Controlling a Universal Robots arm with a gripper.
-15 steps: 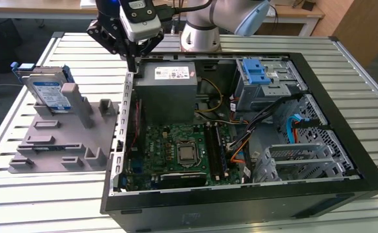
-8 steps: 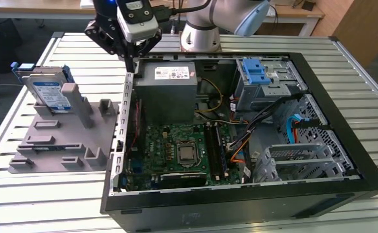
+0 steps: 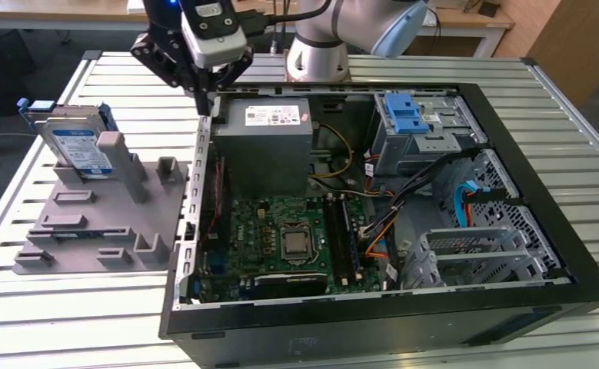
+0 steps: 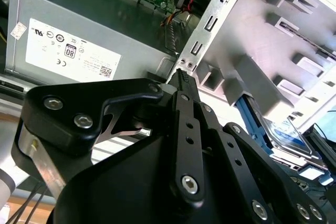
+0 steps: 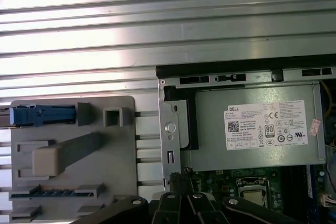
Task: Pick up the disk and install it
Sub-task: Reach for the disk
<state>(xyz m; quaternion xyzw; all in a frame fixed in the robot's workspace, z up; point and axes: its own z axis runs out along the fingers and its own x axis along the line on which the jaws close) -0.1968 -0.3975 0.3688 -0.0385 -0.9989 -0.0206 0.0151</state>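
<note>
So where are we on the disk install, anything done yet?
Nothing looks done: the disk stands upright in the grey holder outside the case, at the exterior view's left. In hand: nothing; the gripper is shut and empty above the case's edge near the power supply. Left: both the pickup and the install.

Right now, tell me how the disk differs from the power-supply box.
The disk stands on edge in the grey holder outside the computer case; the power-supply box sits inside it. The disk is slim, the power-supply box bulky. The disk has a blue-and-white label and blue rails; the power-supply box has a white sticker. Both are rectangular and grey-silver.
</note>
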